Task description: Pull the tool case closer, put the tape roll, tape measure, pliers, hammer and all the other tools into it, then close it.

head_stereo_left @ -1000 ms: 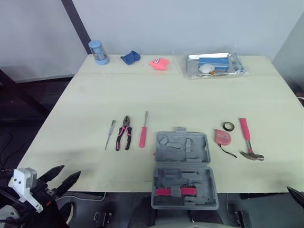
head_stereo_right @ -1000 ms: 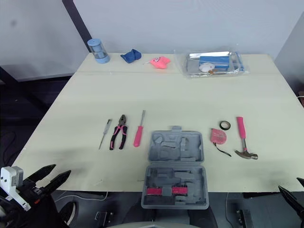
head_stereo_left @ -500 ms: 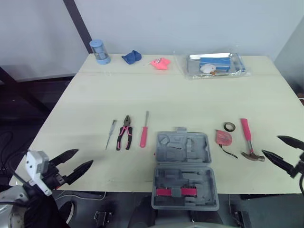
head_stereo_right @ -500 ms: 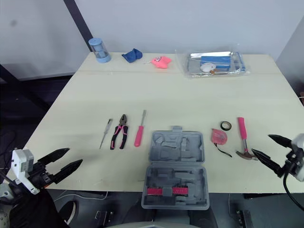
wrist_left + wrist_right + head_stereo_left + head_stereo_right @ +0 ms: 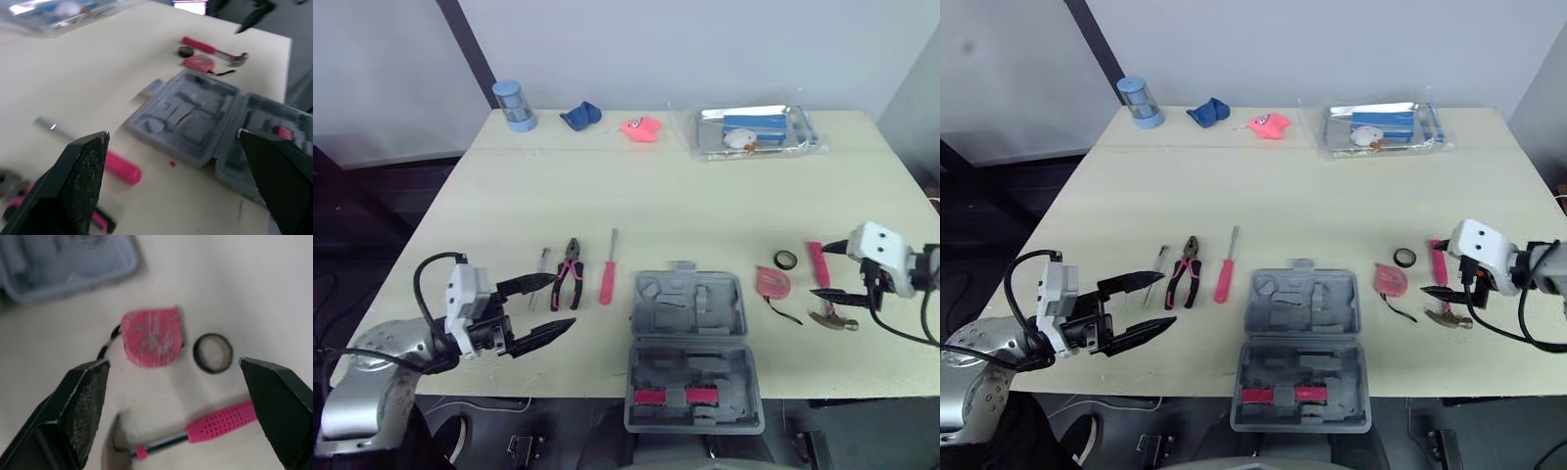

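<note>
Both claws are spread wide with nothing between the fingers. The left claw (image 5: 564,300) is held well above the bench (image 5: 705,206), just beside the pliers (image 5: 570,279), and points toward the tool case (image 5: 690,338). The right claw (image 5: 822,270) hovers above the hammer (image 5: 222,421), with the tape measure (image 5: 152,337) and tape roll (image 5: 212,352) just beyond its tips.

The case lies open at the near edge. It is moulded grey plastic with shaped recesses, and its nearer half looks to jut past the bench's rim. That is my main worry: dragged much closer, the hard shell could slide on the smooth pale top and tip off.

The hammer has a dimpled pink grip and a steel head. Pinched far down the handle, I'd expect the heavy end to swing. The tape roll is a thin black ring lying flat, so it offers little to pinch and may skid away. The tape measure is a rounded pink lump trailing a dark strap that could snag. The pliers, a pink-handled screwdriver (image 5: 608,282) and a slim metal tool (image 5: 545,257) lie close side by side, so broad fingers might knock a neighbour.
</note>
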`<state>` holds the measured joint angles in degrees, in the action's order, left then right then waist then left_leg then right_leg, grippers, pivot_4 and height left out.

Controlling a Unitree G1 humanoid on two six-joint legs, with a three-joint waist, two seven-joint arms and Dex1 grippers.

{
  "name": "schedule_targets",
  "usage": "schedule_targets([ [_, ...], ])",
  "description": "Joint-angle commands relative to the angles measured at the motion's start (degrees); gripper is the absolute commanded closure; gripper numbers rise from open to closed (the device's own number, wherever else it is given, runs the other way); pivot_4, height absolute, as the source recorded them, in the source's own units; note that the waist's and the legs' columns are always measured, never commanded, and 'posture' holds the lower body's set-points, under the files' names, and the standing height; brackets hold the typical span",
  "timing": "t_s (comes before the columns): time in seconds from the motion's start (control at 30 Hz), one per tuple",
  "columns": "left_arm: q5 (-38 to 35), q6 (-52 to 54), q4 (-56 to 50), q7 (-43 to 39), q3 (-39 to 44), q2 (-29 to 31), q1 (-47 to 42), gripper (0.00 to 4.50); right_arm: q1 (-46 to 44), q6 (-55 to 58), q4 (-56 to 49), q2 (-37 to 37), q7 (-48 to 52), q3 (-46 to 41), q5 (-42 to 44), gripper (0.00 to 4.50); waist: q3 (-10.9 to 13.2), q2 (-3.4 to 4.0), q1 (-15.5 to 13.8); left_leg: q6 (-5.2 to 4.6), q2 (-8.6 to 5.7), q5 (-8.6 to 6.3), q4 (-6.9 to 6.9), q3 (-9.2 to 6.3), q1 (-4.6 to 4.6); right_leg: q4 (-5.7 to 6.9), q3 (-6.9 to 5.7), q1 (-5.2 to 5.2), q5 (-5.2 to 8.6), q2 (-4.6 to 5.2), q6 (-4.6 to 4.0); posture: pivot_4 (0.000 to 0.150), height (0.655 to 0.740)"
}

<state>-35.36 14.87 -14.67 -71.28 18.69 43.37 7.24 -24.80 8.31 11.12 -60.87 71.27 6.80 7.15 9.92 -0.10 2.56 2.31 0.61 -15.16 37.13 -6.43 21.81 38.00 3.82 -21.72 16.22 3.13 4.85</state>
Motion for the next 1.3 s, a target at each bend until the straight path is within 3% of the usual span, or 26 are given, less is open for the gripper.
schedule_targets([
  [0.03,-2.7,1.7,-4.6,-0.7,-1.2,1.2,-0.8,0.0,-8.4,-7.2,8.2,1.3,4.3,6.6,-8.4,0.07,0.0,0.01,0.1,0.0,0.0,0.0,0.0,0.0,0.02,-0.01,0.0,-0.01,0.0,0.0,0.0,0.15,0.74],
  [0.4,-6.2,5.1,-11.5,1.7,-1.8,1.6,-0.2,0.0,-28.7,-25.9,35.0,10.8,4.6,20.7,-27.1,0.07,0.1,0.04,0.0,0.02,-0.01,0.01,-0.01,-0.01,0.03,0.0,0.0,-0.04,-0.01,0.01,-0.01,0.15,0.74],
  [0.9,-6.2,2.8,-14.1,4.6,-0.9,0.3,0.5,0.0,-36.6,-34.1,51.7,19.3,0.4,25.7,-37.0,0.07,0.1,0.05,0.1,0.11,-0.03,0.06,-0.02,-0.04,0.03,0.0,-0.02,-0.04,-0.01,0.02,-0.03,0.15,0.74],
  [1.0,-6.3,2.7,-14.5,5.0,-0.8,0.4,0.6,0.0,-37.1,-34.5,53.1,19.7,0.4,25.8,-37.7,0.83,0.1,0.06,0.1,0.11,-0.03,0.06,-0.03,-0.04,0.03,0.01,-0.02,-0.04,-0.01,0.01,-0.03,0.15,0.74],
  [1.07,-6.3,2.8,-14.6,5.4,-0.9,0.5,0.4,0.0,-37.1,-34.7,53.9,20.0,0.3,25.9,-38.1,1.71,0.1,0.06,0.1,0.11,-0.03,0.06,-0.02,-0.04,0.03,0.01,-0.02,-0.04,-0.02,0.02,-0.03,0.15,0.74],
  [1.1,-6.3,2.8,-14.6,5.6,-1.0,0.5,0.3,0.0,-37.0,-34.9,54.3,20.2,-0.1,25.9,-38.3,1.9,0.1,0.06,0.2,0.11,-0.03,0.06,-0.03,-0.04,0.03,0.01,-0.02,-0.04,-0.02,0.01,-0.03,0.15,0.74],
  [1.3,-6.3,3.2,-14.6,6.5,-1.7,0.5,-0.6,0.0,-37.6,-35.1,55.2,20.8,-0.1,25.3,-38.6,4.43,0.1,0.04,1.1,0.08,-0.03,0.05,0.0,-0.05,-0.01,0.06,-0.02,-0.01,-0.03,0.01,-0.04,0.15,0.74],
])
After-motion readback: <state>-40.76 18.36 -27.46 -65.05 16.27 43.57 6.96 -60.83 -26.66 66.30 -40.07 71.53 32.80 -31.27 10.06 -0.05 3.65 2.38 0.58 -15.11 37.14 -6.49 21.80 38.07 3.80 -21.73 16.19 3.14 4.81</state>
